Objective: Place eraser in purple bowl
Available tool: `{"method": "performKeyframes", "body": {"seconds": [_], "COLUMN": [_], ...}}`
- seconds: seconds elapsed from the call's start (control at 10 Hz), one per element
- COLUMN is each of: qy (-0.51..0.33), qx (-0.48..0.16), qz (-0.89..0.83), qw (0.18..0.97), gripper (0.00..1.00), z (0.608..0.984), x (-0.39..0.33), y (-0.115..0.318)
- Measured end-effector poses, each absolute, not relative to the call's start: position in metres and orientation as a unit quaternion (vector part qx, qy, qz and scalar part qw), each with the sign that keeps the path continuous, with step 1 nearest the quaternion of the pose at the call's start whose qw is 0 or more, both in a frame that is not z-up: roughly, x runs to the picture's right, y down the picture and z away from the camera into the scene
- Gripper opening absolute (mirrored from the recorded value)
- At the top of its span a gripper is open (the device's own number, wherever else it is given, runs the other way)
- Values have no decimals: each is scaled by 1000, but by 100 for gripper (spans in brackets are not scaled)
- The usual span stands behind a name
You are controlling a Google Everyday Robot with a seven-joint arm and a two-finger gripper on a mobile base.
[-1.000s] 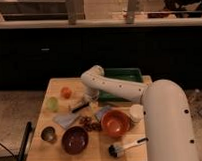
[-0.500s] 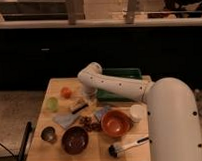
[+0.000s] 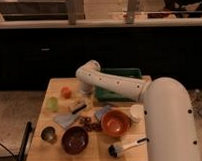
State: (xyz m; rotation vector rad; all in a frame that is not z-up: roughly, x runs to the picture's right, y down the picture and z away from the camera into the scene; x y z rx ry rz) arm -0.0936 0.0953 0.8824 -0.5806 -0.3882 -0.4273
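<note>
One hand (image 3: pixel 85 97) (jaws seemingly wide) over eraser (image 3: pixel 79 106)

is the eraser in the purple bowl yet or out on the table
Out. The eraser lies on the table behind the purple bowl, with the gripper just above it; the bowl looks empty.
</note>
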Motion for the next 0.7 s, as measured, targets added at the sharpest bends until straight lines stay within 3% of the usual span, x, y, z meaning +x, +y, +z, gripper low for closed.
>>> {"method": "performKeyframes", "body": {"seconds": [0.7], "qy": [-242], "qx": [-288], "qz": [-202], "qw": [904], "gripper": [80], "z": [911], "x": [-121], "y": [113]}}
